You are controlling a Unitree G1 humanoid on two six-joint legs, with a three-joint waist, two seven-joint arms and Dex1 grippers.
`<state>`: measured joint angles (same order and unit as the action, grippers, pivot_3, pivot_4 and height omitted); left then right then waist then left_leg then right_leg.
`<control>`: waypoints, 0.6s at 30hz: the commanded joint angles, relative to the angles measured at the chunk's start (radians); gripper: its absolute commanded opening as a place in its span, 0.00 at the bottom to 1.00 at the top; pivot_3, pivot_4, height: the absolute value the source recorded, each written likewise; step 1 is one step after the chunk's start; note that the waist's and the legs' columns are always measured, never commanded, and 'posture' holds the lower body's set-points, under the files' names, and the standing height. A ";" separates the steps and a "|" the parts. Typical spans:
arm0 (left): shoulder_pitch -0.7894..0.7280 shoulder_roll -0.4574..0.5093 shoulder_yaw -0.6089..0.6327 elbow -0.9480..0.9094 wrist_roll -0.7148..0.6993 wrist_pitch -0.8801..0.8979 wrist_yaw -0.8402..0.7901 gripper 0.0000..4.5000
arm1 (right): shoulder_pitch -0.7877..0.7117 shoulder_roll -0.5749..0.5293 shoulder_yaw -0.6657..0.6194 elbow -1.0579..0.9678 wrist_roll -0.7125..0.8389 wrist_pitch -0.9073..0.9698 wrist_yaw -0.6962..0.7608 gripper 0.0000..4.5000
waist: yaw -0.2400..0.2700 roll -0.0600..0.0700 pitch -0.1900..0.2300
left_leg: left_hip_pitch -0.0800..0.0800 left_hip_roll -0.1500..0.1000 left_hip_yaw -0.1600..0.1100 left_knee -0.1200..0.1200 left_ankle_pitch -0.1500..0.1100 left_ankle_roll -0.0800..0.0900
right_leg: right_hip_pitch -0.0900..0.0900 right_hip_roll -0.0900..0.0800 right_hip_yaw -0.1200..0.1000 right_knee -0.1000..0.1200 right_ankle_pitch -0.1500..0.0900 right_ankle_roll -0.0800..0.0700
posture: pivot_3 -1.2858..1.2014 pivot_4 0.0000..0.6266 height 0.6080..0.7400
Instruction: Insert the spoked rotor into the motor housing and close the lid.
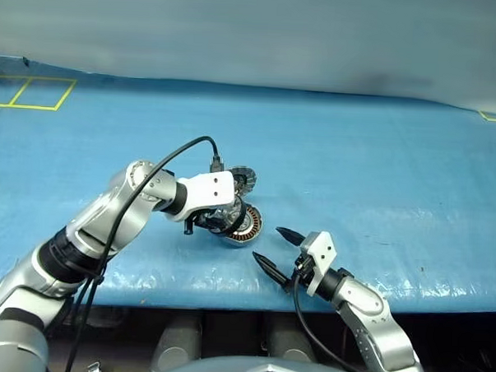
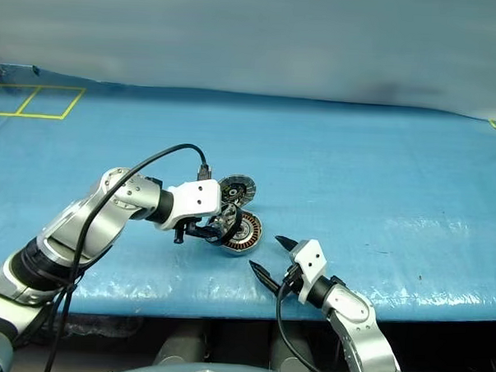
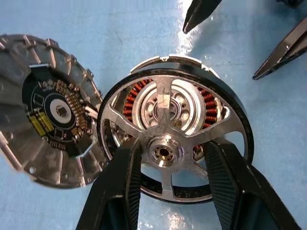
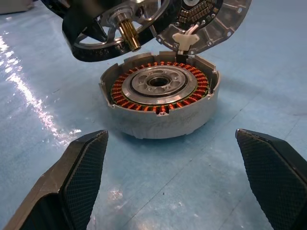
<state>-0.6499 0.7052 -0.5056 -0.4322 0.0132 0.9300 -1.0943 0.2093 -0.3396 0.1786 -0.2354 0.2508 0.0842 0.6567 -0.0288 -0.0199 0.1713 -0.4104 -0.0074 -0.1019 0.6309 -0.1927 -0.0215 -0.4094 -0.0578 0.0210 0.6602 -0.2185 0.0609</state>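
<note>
My left gripper [image 3: 170, 146] is shut on the spoked rotor [image 3: 163, 98], its fingers on either side of the hub. The rotor [image 4: 103, 28] is a silver wheel with a dark rim and a brass shaft. It hangs tilted just above the motor housing [image 4: 160, 112] and is not seated. The housing [image 1: 248, 227] lies on the blue sheet with its copper windings facing up. Its lid [image 3: 53, 110] stands tilted open at the housing's far edge, its ribbed inner face and dark circuit board showing. My right gripper [image 1: 268, 244] is open and empty, close to the housing's near right side and pointing at it.
A blue sheet [image 1: 380, 183] covers the table. Its front edge [image 1: 227, 288] runs nearer me than my right gripper. Yellow tape lines [image 1: 30, 92] mark the far left corner. A black cable [image 1: 184, 150] loops above my left wrist.
</note>
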 commanded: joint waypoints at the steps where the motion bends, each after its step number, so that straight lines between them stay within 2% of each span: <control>1: -0.039 -0.028 -0.022 0.018 0.002 -0.018 0.026 0.37 | -0.009 0.001 -0.009 0.004 0.003 -0.032 0.009 1.00 | 0.000 0.000 0.000 | 0.000 0.000 0.000 0.000 0.000 0.000 | 0.000 0.000 0.000 0.000 0.000 0.000 | 0.52 0.24 1.00; 12: -0.157 -0.075 -0.146 0.136 0.052 -0.045 0.036 0.37 | -0.008 0.008 -0.006 0.019 0.003 -0.046 0.005 1.00 | 0.000 0.000 0.000 | 0.000 0.000 0.000 0.000 0.000 0.000 | 0.000 0.000 0.000 0.000 0.000 0.000 | 0.52 0.24 1.00; 18: -0.195 -0.067 -0.198 0.163 0.064 -0.063 -0.012 0.37 | 0.001 0.020 -0.007 0.025 0.003 -0.058 0.001 1.00 | -0.001 0.000 0.000 | 0.000 0.000 0.000 0.000 0.000 0.000 | 0.000 0.000 0.000 0.000 0.000 0.000 | 0.52 0.24 1.00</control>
<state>-0.8155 0.6324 -0.6987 -0.2664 0.0678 0.8824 -1.0912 0.2068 -0.3231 0.1801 -0.2002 0.2456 0.0517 0.6553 -0.0298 -0.0195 0.1715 -0.4107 -0.0077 -0.1019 0.6309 -0.1927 -0.0215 -0.4097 -0.0578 0.0212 0.6602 -0.2185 0.0609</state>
